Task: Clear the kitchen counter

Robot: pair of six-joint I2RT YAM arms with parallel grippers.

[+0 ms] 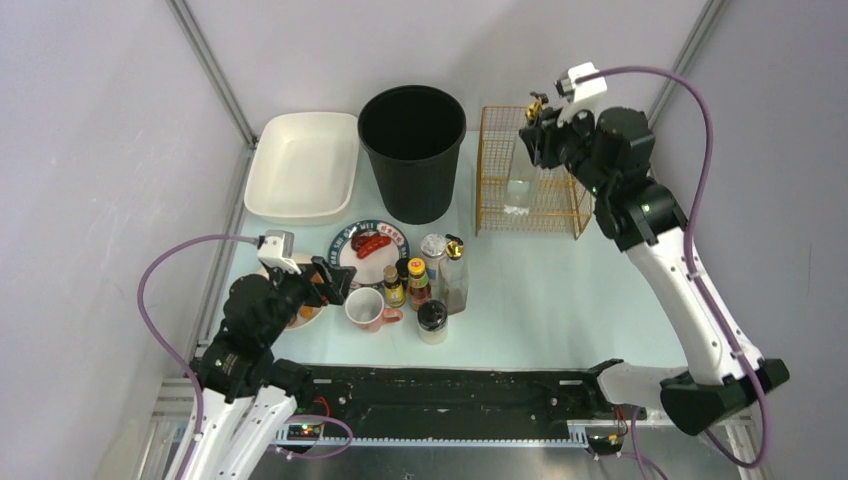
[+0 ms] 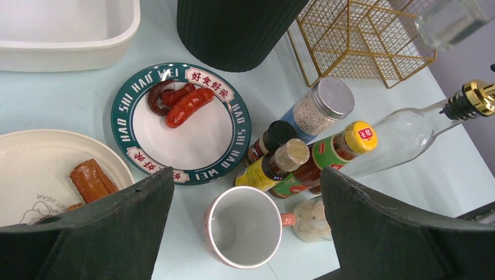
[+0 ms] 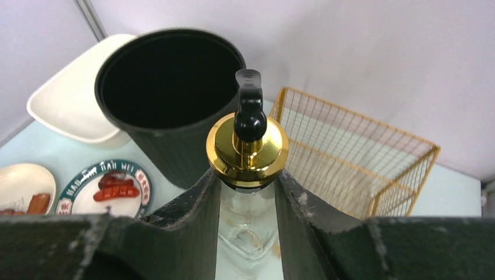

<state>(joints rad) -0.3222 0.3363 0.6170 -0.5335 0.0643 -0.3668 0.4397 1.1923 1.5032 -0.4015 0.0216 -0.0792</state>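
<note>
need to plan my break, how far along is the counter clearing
Nothing looks put away: the wire basket and white tray look empty. In hand: the right gripper holds a gold-capped glass bottle above the basket; the left gripper hangs open. Left on the kitchen counter: sausage plate, cream plate, mug, sauce bottles, jars, another glass bottle.

Three views: one fixed overhead, two wrist cams.
Top view: high, from behind the near edge, looking down, far, whole kitchen counter (image 1: pixel 560 295) in frame. Left wrist: close, facing down on green-rimmed plate (image 2: pixel 181 125), mug (image 2: pixel 242 230), sauce bottles (image 2: pixel 327 153). Right wrist: very close, looks past clear bottle (image 3: pixel 245 233) toward black bin (image 3: pixel 165 153) and wire basket (image 3: pixel 350 157). All three share bin, basket, plate.
</note>
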